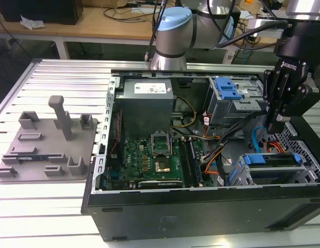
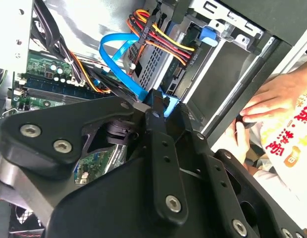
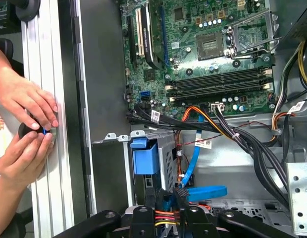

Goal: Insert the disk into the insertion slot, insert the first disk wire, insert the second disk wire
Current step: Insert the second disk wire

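Note:
The disk (image 1: 271, 159), silver in a bright blue frame (image 3: 145, 158), lies inside the insertion slot (image 1: 304, 150), a grey perforated cage at the case's corner on the exterior view's right. My gripper (image 1: 276, 124) hangs just above the rear of that cage. Its fingers are shut (image 2: 157, 101) on the plug end of a flat blue disk wire (image 2: 116, 49), which loops up from the case floor. A red, yellow and black wire bundle (image 2: 163, 37) runs to a black plug (image 2: 190, 58) at the cage. In the first wrist view that bundle (image 3: 166, 214) passes between the fingers of my gripper (image 3: 166, 201).
The open case holds a motherboard (image 1: 155, 155), a grey power supply (image 1: 147, 101) and a taller bay with a blue latch (image 1: 227, 90). Black cable bundles (image 3: 242, 144) cross beside the cage. A person's hands (image 3: 25, 124) rest on the table rail outside the case. A grey fixture plate (image 1: 46, 144) lies at the exterior view's left.

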`<state>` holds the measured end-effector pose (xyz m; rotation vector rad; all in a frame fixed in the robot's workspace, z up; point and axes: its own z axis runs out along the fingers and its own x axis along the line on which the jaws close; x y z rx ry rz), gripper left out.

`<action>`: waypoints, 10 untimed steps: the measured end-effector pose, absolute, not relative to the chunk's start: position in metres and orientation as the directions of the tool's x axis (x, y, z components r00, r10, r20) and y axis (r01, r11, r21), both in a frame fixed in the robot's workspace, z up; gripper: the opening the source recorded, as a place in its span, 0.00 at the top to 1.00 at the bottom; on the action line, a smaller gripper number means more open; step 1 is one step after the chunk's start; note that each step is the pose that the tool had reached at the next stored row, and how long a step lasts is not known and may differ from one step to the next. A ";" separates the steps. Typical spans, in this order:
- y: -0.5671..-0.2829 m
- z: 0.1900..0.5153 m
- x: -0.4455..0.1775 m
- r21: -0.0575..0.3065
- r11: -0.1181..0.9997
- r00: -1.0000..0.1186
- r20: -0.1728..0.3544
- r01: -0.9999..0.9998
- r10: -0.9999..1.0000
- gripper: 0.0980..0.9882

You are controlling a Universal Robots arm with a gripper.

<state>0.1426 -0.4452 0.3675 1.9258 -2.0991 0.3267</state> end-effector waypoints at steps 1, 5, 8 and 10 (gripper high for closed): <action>-0.445 0.367 0.143 0.018 0.089 -0.077 0.348 -0.996 -0.934 0.80; -0.445 0.367 0.143 0.018 0.089 -0.077 0.348 -0.996 -0.934 0.93; -0.448 0.367 0.143 0.019 0.089 -0.077 0.337 -0.996 -0.938 0.93; -0.454 0.367 0.143 0.022 0.088 -0.077 0.311 -0.996 -0.947 0.93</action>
